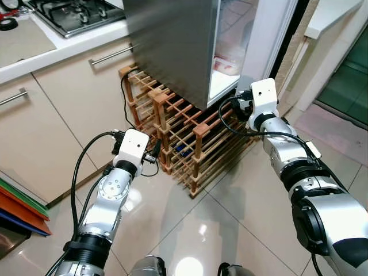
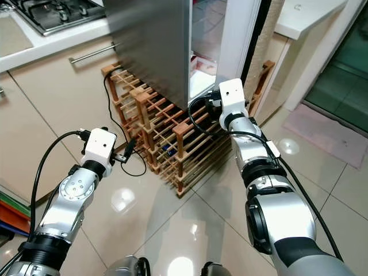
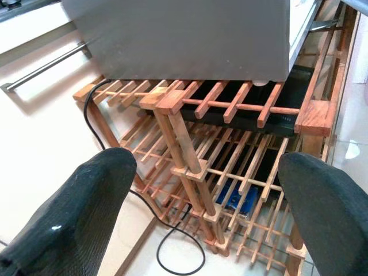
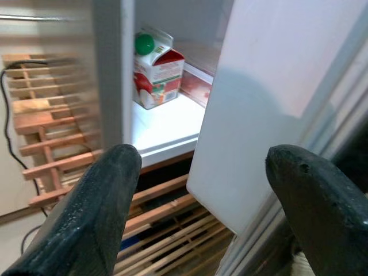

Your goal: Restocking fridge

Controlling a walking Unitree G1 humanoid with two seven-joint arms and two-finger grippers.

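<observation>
Inside, juice carton [image 4: 154, 73] in view past open fridge door [image 4: 276, 98].

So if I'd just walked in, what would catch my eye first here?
Probably the small steel fridge perched on a wooden wine rack on the glossy tile floor, its door ajar. Through the gap a red-and-white carton with a green cap stands on the white shelf. Both silver arms reach toward it: the right gripper at the door's edge, the left gripper facing the rack, fingers spread.
</observation>
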